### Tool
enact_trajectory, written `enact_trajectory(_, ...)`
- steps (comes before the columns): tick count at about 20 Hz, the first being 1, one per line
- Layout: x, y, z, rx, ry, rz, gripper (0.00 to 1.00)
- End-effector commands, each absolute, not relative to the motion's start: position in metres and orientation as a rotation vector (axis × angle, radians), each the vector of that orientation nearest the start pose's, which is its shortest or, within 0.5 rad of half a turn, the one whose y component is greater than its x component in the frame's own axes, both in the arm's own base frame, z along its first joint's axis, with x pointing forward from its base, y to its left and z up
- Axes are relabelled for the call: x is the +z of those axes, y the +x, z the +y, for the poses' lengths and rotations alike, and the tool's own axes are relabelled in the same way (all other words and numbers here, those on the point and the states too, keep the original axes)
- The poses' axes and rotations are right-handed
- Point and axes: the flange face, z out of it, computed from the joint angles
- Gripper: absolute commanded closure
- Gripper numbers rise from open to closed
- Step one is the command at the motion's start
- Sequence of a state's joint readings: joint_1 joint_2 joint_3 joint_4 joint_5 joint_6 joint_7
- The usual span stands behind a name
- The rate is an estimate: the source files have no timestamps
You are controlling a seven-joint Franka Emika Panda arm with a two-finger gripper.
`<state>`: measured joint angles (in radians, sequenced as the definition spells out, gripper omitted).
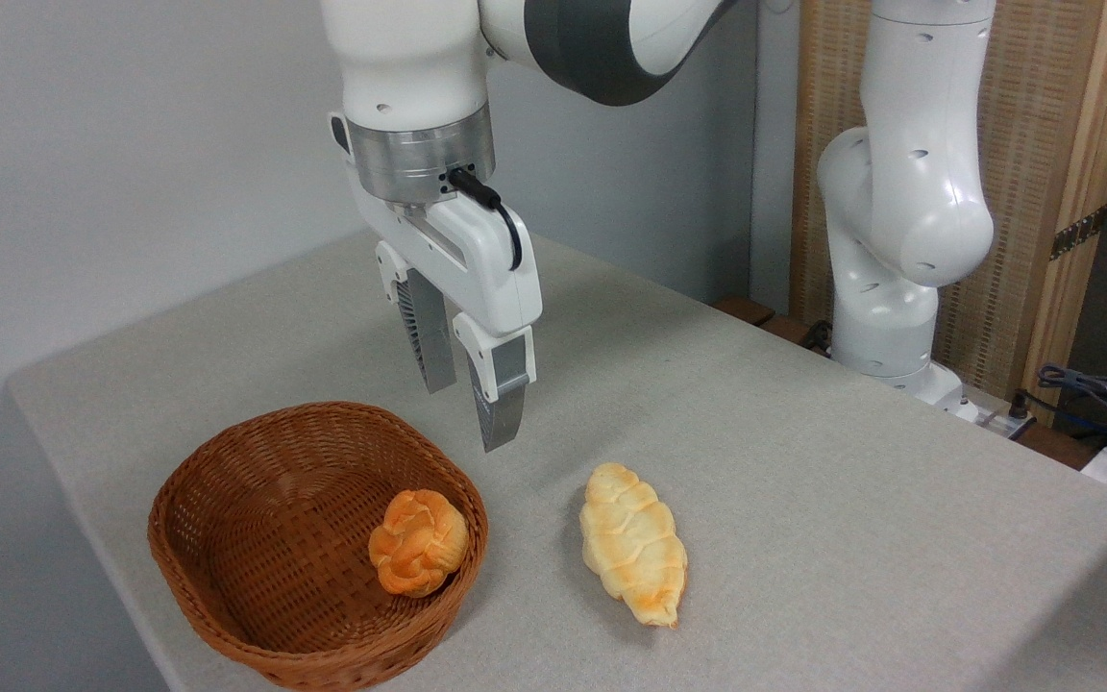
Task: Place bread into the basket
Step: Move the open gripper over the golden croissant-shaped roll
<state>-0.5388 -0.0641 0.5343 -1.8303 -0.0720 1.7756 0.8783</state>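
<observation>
Hovering empty with fingers apart, gripper (pixel 470 415) hangs above table (pixel 803 461) between basket (pixel 227 586), holding bun (pixel 417 542), and bread (pixel 632 543) lying outside.

1. A white robot arm reaches down from the top, and its two-finger gripper (pixel 469 411) hangs above the grey cloth-covered table (pixel 803 461) with its grey fingers apart and nothing between them.
2. The round-cornered reddish-brown woven wicker basket (pixel 227 596) stands at lower left, below and left of the fingertips.
3. A small round orange knotted bun (pixel 418 542) lies inside it against the right wall.
4. The elongated pale-yellow braided loaf (pixel 632 542) lies on the table just right of the basket, apart from it, browned tip toward the front.
</observation>
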Motion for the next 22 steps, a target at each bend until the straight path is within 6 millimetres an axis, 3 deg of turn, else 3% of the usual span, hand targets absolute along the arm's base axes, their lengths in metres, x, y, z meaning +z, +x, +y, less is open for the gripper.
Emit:
enact_trajectory(1,0.557,0.536,0.013,-0.011,-2.963,1.335,0.00)
enact_trajectory(11,0.553,0.534,0.015,0.007,-2.988,1.295,0.00)
enact_trajectory(14,0.560,0.524,0.055,-0.017,-3.098,1.073,0.00)
enact_trajectory(17,0.547,0.518,0.076,0.019,-3.158,0.927,0.00)
enact_trajectory(22,0.532,0.506,0.109,0.034,-3.203,0.826,0.00)
